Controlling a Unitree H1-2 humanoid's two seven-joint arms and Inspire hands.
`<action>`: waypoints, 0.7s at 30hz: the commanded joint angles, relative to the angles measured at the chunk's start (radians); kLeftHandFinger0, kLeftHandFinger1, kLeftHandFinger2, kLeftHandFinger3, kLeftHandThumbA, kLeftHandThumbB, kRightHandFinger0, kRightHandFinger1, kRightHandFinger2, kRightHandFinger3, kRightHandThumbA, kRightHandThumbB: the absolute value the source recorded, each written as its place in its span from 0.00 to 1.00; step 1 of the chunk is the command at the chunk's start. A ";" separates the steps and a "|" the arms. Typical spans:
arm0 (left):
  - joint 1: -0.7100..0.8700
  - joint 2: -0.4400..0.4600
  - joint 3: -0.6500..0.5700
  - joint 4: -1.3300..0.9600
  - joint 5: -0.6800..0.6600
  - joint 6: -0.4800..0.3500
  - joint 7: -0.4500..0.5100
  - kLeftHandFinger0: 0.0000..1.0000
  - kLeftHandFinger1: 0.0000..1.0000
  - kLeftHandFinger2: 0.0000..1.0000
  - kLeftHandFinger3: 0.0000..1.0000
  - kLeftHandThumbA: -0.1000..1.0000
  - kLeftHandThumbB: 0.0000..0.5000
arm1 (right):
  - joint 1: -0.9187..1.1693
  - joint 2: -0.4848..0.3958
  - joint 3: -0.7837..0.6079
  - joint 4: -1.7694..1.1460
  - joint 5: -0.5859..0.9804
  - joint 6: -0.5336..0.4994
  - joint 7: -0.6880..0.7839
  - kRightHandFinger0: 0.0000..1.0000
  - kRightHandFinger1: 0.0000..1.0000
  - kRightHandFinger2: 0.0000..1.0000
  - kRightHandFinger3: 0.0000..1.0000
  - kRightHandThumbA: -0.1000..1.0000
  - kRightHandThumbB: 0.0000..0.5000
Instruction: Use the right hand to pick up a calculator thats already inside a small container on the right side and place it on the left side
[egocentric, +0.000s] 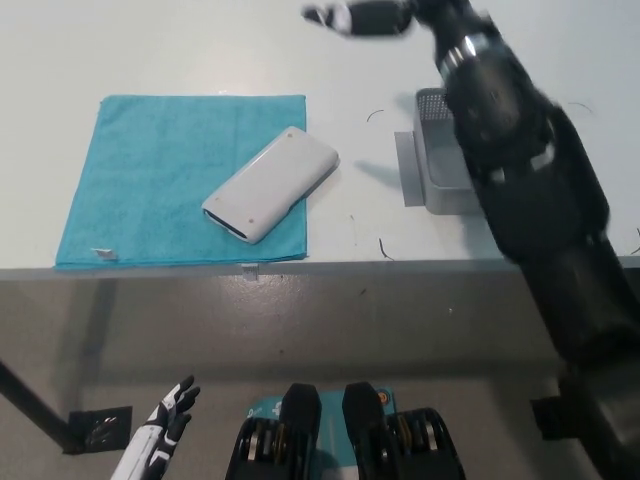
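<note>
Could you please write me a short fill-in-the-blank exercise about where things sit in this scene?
1. The white calculator lies mostly on the ____ cloth.
2. The small grey container stands to the ____ of the calculator in the head view.
3. The black right hand is raised near the ____ edge of the picture, holding nothing.
4. The white left hand rests low, below the edge of the ____.

Missing words: teal; right; top; table
</note>
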 joint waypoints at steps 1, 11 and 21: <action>0.046 -0.007 0.015 -0.028 0.004 -0.042 0.029 1.00 1.00 1.00 1.00 1.00 0.02 | 0.134 -0.172 -0.167 -0.859 0.242 0.123 0.127 1.00 1.00 1.00 1.00 1.00 0.88; 0.082 -0.007 0.011 0.002 -0.005 -0.069 0.023 1.00 1.00 1.00 1.00 1.00 0.01 | 0.307 -0.205 -0.285 -1.239 0.331 0.213 0.037 1.00 1.00 1.00 1.00 1.00 0.97; 0.091 -0.010 0.010 0.007 -0.002 -0.068 0.023 1.00 1.00 1.00 1.00 1.00 0.01 | 0.458 -0.235 -0.283 -1.363 0.424 0.142 -0.011 1.00 1.00 1.00 1.00 1.00 0.85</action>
